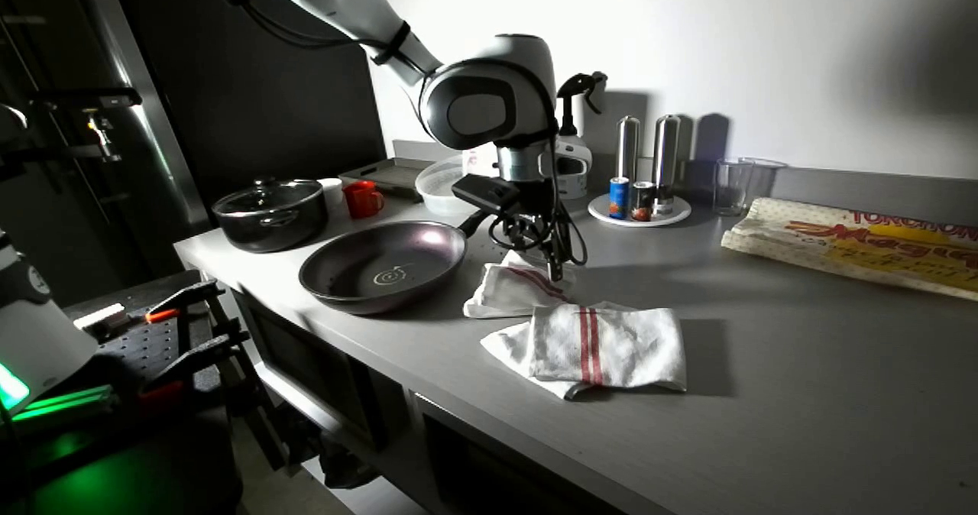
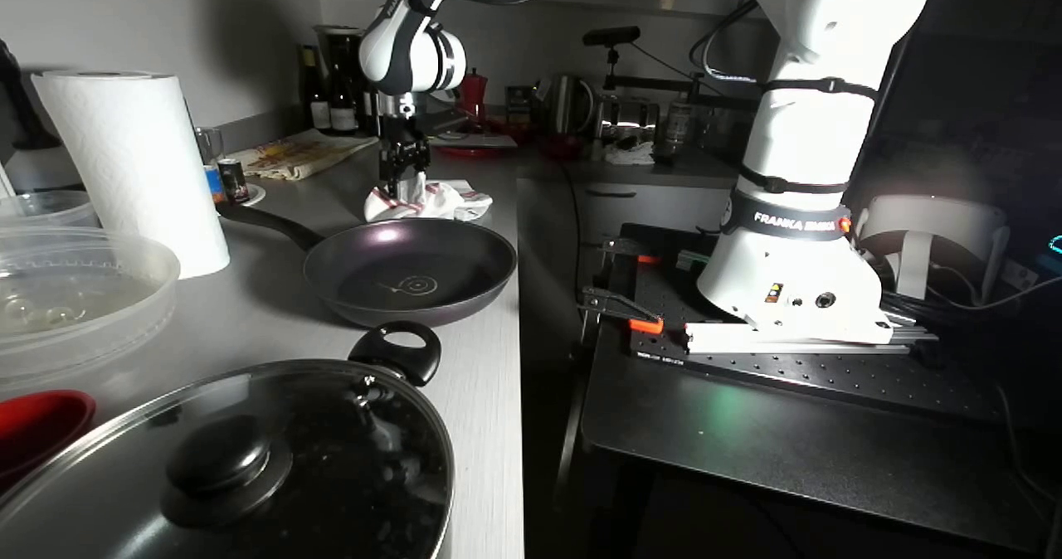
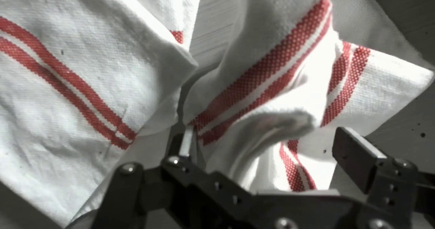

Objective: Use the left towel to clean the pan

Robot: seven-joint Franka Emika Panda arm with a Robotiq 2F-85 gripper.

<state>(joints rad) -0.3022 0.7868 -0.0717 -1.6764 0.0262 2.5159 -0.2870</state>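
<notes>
Part of one crumpled white cloth towel with red stripes (image 3: 278, 89) is framed by one black two-fingered gripper (image 3: 266, 134), spread wide. In an exterior view, one round dark frying pan (image 1: 382, 265) is seen at nine o'clock from that towel, one folded red-striped white towel (image 1: 638, 347) at four.

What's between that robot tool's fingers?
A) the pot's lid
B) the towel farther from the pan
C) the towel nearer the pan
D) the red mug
C: in the wrist view a towel lies bunched between the fingers of the open tool; an exterior view shows the tool at the towel beside the pan.
</notes>
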